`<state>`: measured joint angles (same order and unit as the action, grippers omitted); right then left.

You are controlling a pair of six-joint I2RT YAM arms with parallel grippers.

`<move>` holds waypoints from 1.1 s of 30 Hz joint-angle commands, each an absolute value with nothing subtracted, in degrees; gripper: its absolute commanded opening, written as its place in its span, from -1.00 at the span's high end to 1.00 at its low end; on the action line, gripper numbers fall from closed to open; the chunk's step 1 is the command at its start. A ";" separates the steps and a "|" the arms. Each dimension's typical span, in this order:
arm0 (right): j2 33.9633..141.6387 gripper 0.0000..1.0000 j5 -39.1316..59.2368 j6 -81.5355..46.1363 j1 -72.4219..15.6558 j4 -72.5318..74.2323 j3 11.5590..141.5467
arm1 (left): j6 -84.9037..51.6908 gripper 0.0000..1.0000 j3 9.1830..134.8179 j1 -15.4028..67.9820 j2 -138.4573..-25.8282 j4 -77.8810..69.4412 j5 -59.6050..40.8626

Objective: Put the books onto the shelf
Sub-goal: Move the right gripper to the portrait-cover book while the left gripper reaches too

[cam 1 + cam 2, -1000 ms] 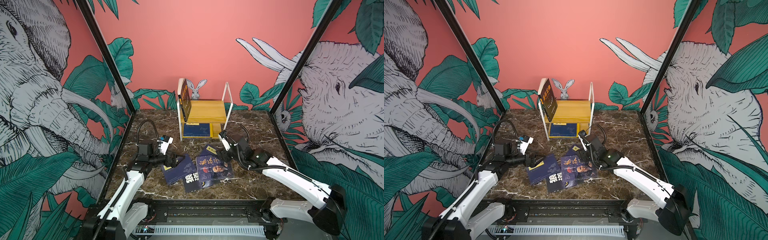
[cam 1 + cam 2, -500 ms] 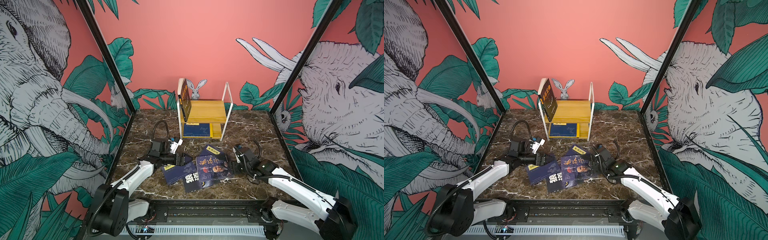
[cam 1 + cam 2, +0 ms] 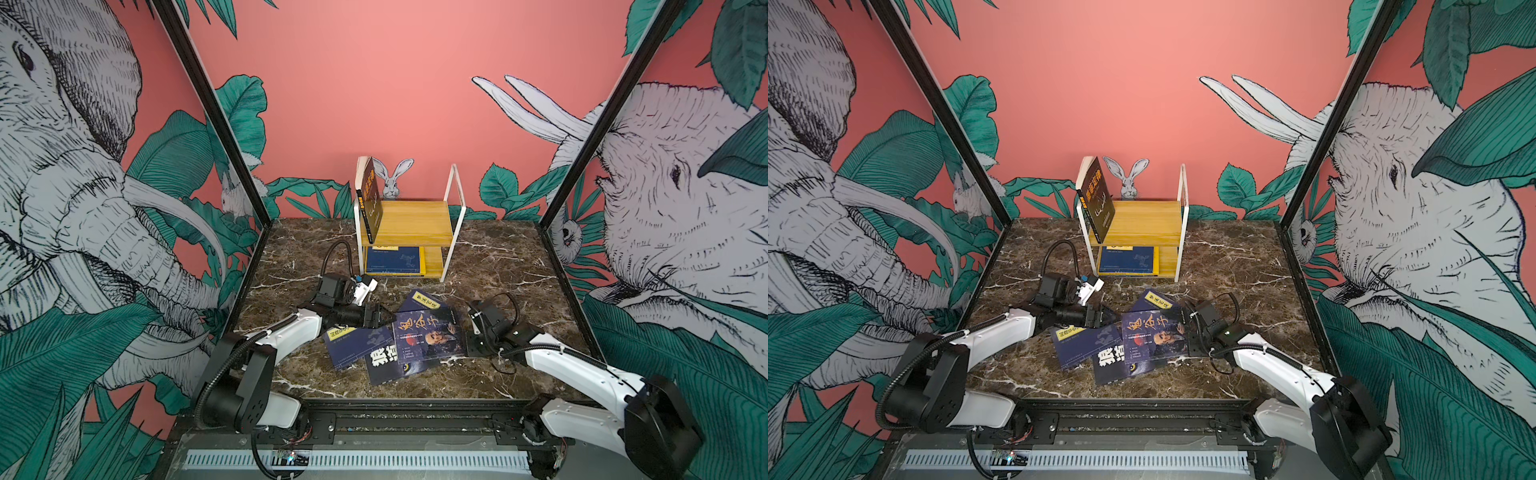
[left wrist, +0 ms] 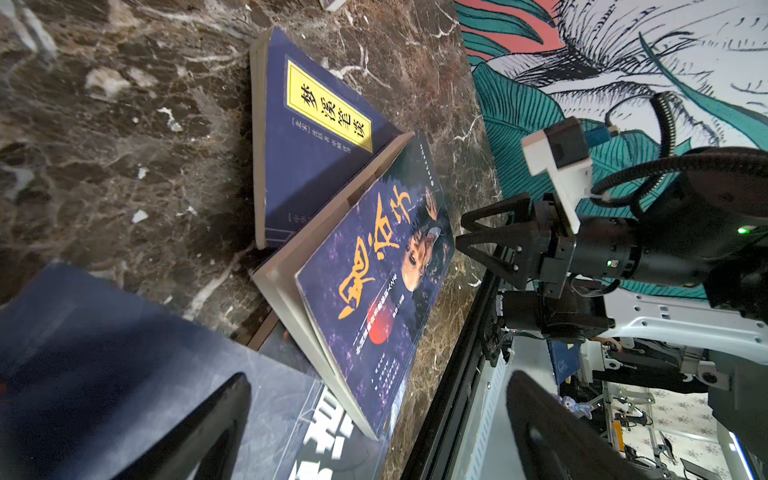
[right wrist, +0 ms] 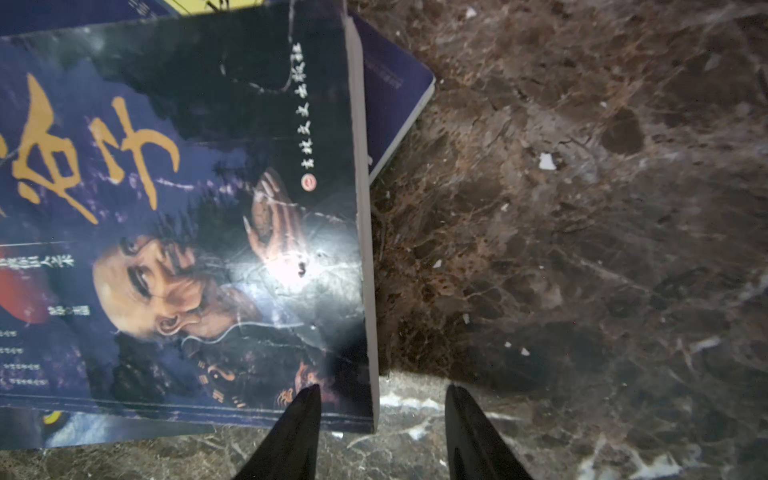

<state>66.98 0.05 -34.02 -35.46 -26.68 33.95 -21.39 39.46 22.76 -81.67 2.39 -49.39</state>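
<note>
Several books lie in a loose pile on the marble table in both top views. On top is a portrait book with orange characters (image 3: 428, 336) (image 3: 1152, 336), over a dark book with white characters (image 3: 382, 361) and navy books with yellow labels (image 3: 424, 300) (image 4: 316, 137). The shelf (image 3: 415, 224) (image 3: 1144, 226) stands behind, a dark book (image 3: 370, 203) leaning on its top board and a navy one (image 3: 395, 259) flat on the lower board. My left gripper (image 3: 376, 316) (image 4: 374, 415) is open at the pile's left. My right gripper (image 5: 382, 388) (image 3: 469, 345) is open, straddling the portrait book's right edge.
The painted side walls and black frame posts (image 3: 582, 162) close in the table on both sides. A black rail (image 3: 395, 405) runs along the table's front edge. The right arm's camera and cable (image 4: 557, 158) show in the left wrist view.
My right arm has dropped back and to the right, from over the pile to the portrait book's right edge, and its jaws have narrowed. My left arm has reached in toward the pile's left side.
</note>
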 commanded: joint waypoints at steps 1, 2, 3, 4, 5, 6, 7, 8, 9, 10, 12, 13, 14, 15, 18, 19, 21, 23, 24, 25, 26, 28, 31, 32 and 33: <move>69.23 0.11 2.26 -34.24 -35.18 -23.07 33.01 | -21.27 -0.93 42.43 24.22 -83.24 2.54 -47.31; 69.95 0.14 2.12 -34.19 -35.16 -23.16 33.07 | -21.27 -0.93 43.07 24.65 -84.03 2.85 -46.59; 70.58 0.17 2.11 -34.35 -35.20 -23.29 33.07 | -21.27 -0.93 43.71 24.98 -84.94 3.62 -45.93; 70.85 0.18 2.24 -34.64 -35.16 -23.24 32.92 | -21.27 -0.93 44.54 25.09 -85.64 4.43 -45.46; 71.05 0.18 2.53 -34.89 -35.09 -22.36 32.40 | -21.19 -0.94 45.42 25.23 -86.39 5.28 -45.19; 71.17 0.20 3.08 -35.14 -35.16 -20.78 31.50 | -21.30 -0.93 46.05 25.31 -87.22 5.91 -44.87; 71.10 0.20 3.23 -35.45 -35.11 -19.55 30.73 | -21.48 -0.93 46.42 25.37 -87.93 6.36 -44.29; 71.08 0.20 3.41 -35.59 -35.11 -18.47 30.01 | -21.72 -0.94 46.74 25.51 -88.67 6.78 -43.56; 71.18 0.21 3.27 -35.68 -35.08 -18.20 29.83 | -21.88 -0.94 47.14 25.75 -89.38 7.42 -42.80; 71.27 0.20 3.25 -35.75 -35.07 -18.52 29.89 | -21.88 -0.94 47.52 25.92 -89.81 7.93 -42.46; 71.24 0.21 3.79 -35.95 -35.14 -18.41 29.70 | -21.93 -0.94 48.27 26.27 -90.85 8.61 -42.53; 71.20 0.20 4.02 -35.95 -35.08 -17.86 29.44 | -22.08 -0.94 48.48 26.48 -91.36 8.58 -42.84; 71.15 0.21 3.91 -35.87 -35.14 -17.44 29.05 | -22.40 -0.93 48.58 26.86 -92.10 8.15 -43.38; 71.27 0.20 3.71 -35.78 -35.08 -17.43 29.09 | -22.64 -0.92 48.90 27.35 -92.79 7.84 -43.78; 71.35 0.21 3.67 -35.86 -35.14 -18.44 29.27 | -23.58 -0.88 50.72 29.01 -95.04 8.06 -45.57; 71.20 0.21 4.01 -36.01 -35.07 -18.18 28.98 | -23.73 -0.87 51.44 29.39 -95.95 8.21 -46.72; 71.02 0.20 4.32 -36.30 -35.09 -16.01 27.54 | -23.84 -0.80 52.47 29.62 -98.08 8.15 -48.63; 71.38 0.21 4.49 -36.24 -35.07 -15.16 27.12 | -23.97 -0.71 54.08 29.62 -100.24 9.38 -49.35; 71.70 0.22 4.56 -36.17 -35.11 -16.21 27.53 | -24.07 -0.66 54.65 29.62 -100.82 9.95 -49.77; 71.73 0.22 4.80 -36.19 -35.07 -17.07 27.98 | -24.60 -0.60 55.14 29.62 -101.06 10.11 -50.65; 71.69 0.22 5.41 -36.13 -35.07 -17.56 28.15 | -25.09 -0.52 55.38 29.56 -100.91 10.00 -51.86; 71.01 0.22 5.67 -36.29 -35.07 -16.47 27.41 | -26.18 -0.33 55.23 29.63 -100.59 8.91 -53.90; 69.98 0.22 4.52 -36.04 -35.11 -16.90 27.00 | -26.83 0.01 53.73 29.62 -98.96 6.52 -54.05; 69.55 0.22 4.31 -36.27 -35.07 -17.79 27.27 | -26.28 0.14 53.76 29.61 -98.43 6.98 -53.90; 69.04 0.22 4.56 -36.46 -35.07 -18.11 27.32 | -25.67 0.20 53.87 29.66 -97.95 7.92 -53.67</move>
<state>69.47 4.32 -35.81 -35.07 -15.31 28.56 -25.85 53.95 29.47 -101.21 7.94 -51.44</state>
